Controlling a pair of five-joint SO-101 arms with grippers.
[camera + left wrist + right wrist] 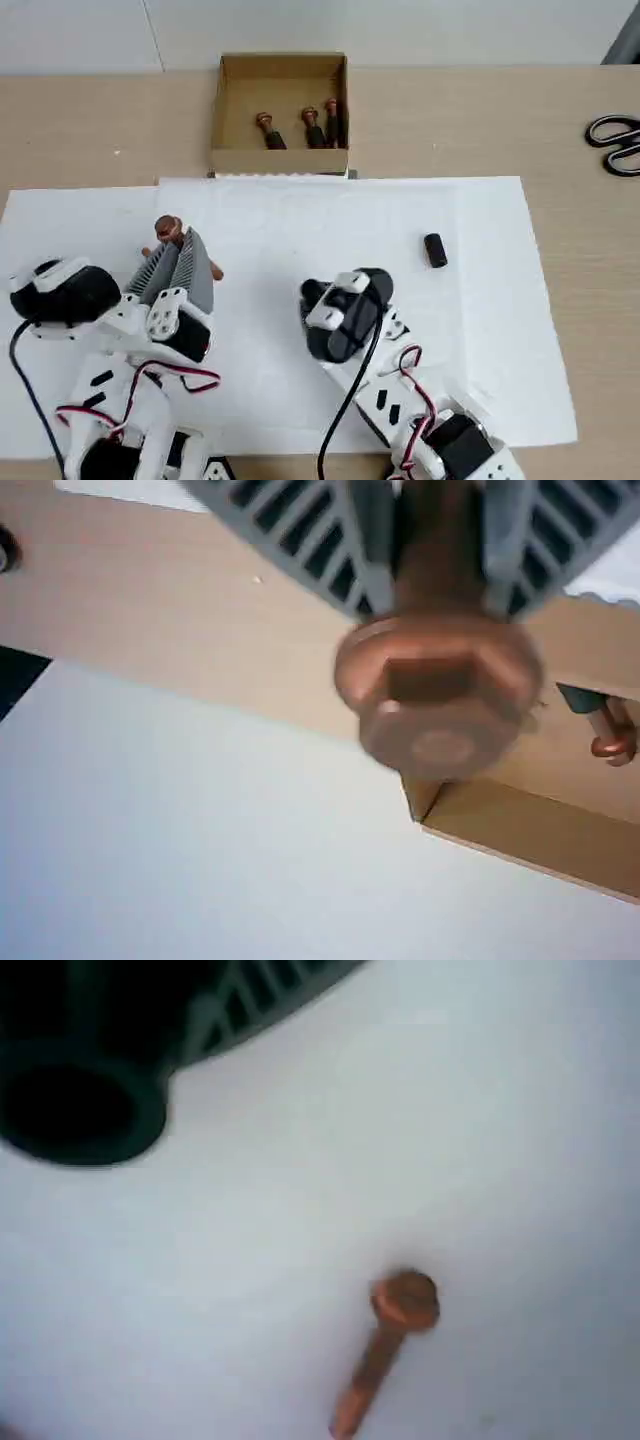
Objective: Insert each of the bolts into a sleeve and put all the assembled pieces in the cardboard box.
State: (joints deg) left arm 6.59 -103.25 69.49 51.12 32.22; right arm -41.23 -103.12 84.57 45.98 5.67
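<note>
Copper bolt (437, 695) clamped in left jaws pointing toward cardboard box (280, 160); right jaws hold black sleeve (80, 1110).

The left gripper (440, 592) clamps a copper bolt (440, 695), hexagonal head toward the camera, with the cardboard box (530, 825) corner beyond it.

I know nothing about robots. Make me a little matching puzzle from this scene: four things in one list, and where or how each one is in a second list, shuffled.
Things
1. left gripper
2. right gripper
3. assembled pieces
4. loose sleeve

States
A. lying on the white paper
B. shut on a black sleeve
C. inside the cardboard box
D. shut on a copper bolt

Pairs: 1-D, 2-B, 3-C, 4-A.
</note>
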